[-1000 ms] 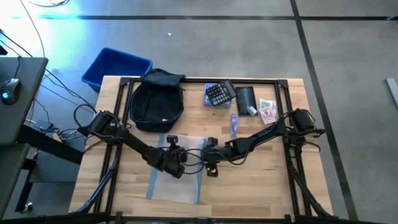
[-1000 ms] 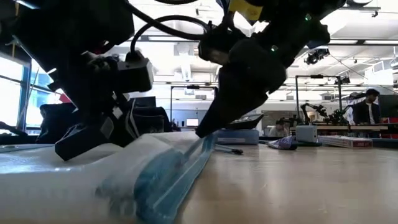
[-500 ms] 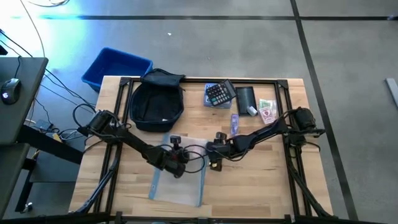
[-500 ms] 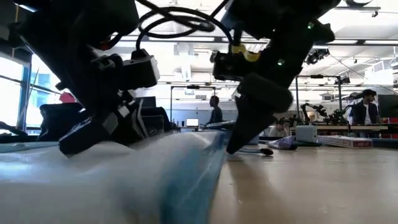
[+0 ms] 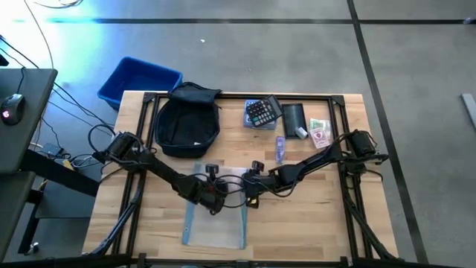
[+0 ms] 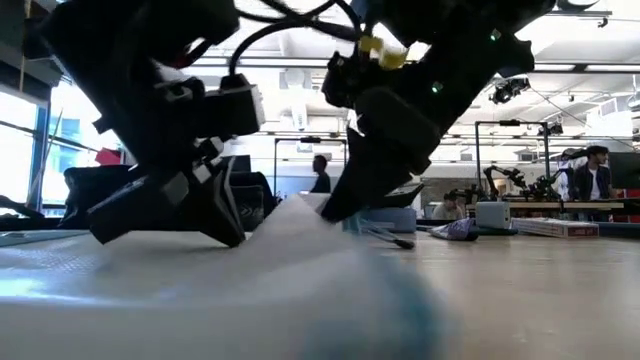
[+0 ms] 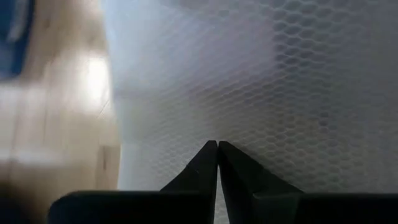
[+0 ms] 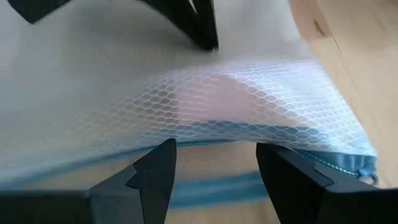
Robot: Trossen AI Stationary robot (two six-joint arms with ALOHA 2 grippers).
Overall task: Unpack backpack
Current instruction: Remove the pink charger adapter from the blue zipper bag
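On the wooden tabletop (image 5: pixel 312 216), the dark navy soft backpack (image 5: pixel 188 123) sits emptied; near it a translucent mesh zip pouch (image 5: pixel 216 216) lies partly raised. Left pincer (image 5: pixel 211 195) presses closed onto it; right pincer (image 5: pixel 251 192), fingers apart, straddles its edge. Likely next: releasing.

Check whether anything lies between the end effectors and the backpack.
Nothing visible does. Bare tabletop separates the backpack from both end effectors, left and right, which work at the mesh zip pouch nearer the front.
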